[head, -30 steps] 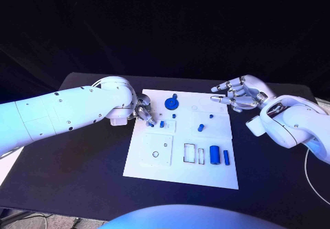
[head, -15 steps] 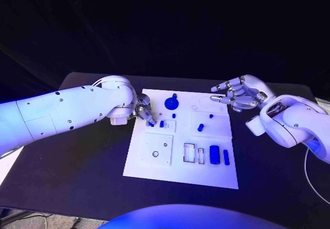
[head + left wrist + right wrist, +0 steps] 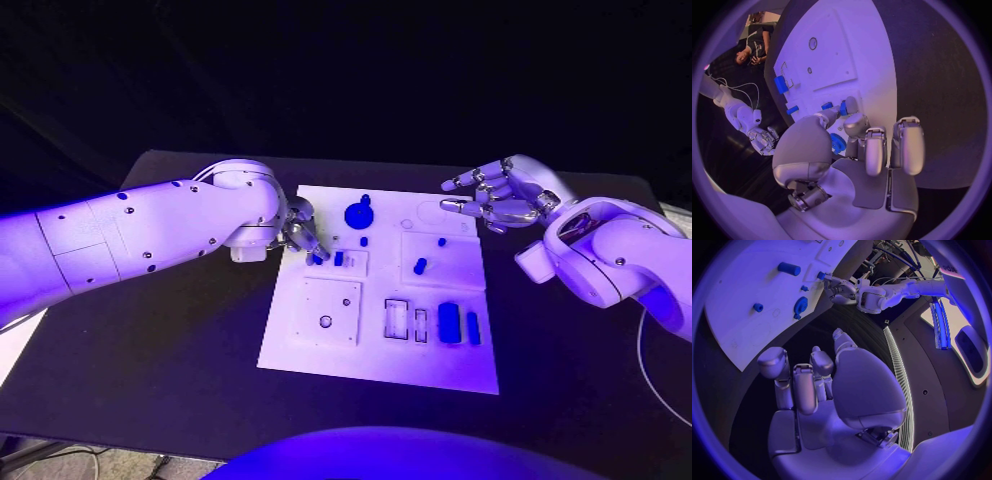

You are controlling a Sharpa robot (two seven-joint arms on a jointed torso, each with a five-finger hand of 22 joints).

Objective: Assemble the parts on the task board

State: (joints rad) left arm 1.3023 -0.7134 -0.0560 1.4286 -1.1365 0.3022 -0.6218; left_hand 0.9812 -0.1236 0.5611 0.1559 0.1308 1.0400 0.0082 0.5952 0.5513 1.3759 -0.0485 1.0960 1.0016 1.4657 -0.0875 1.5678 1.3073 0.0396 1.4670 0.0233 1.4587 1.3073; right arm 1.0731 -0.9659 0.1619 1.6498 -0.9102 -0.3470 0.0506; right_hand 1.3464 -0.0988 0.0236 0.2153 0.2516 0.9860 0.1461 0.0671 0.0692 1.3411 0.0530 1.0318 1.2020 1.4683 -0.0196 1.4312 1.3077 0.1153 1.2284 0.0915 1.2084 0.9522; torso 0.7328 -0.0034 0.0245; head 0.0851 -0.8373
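Observation:
The white task board lies in the middle of the black table. My left hand is at the board's far left edge, and its fingertips pinch a small blue peg just above the board. A second small peg stands beside it in a raised oblong plate. My right hand hovers over the board's far right corner with its fingers apart, holding nothing. The right wrist view shows my left hand with the peg at its fingertips.
On the board lie a round blue part with a tab, small pegs, a thick blue cylinder and a thin bar. Beside these are rectangular slots. Black table surrounds the board.

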